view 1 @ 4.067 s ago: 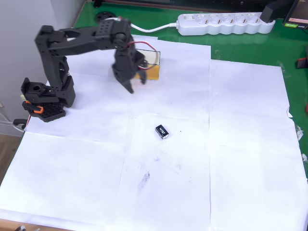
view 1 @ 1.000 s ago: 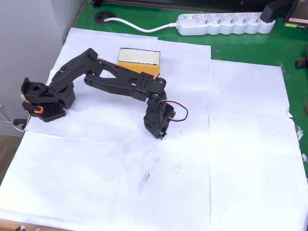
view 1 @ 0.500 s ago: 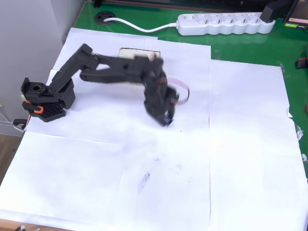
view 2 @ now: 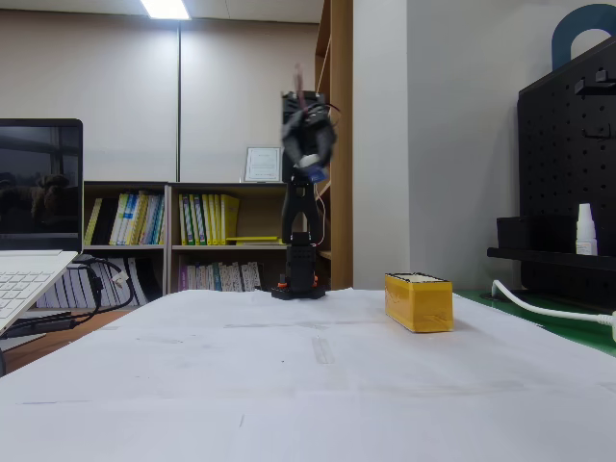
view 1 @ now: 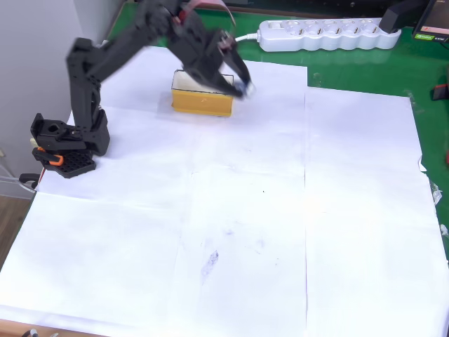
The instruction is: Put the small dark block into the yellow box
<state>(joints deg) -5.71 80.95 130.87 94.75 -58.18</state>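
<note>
Arm raised, blurred; gripper beside yellow box on the counter. We cannot tell the jaws' state. Small dark block not located; possibly pinched. We judge it light, rigid, smooth: best held across flat sides.

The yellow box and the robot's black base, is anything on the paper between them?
Nothing but bare white paper lies between the yellow box and the arm's base, as the overhead view shows.
</note>
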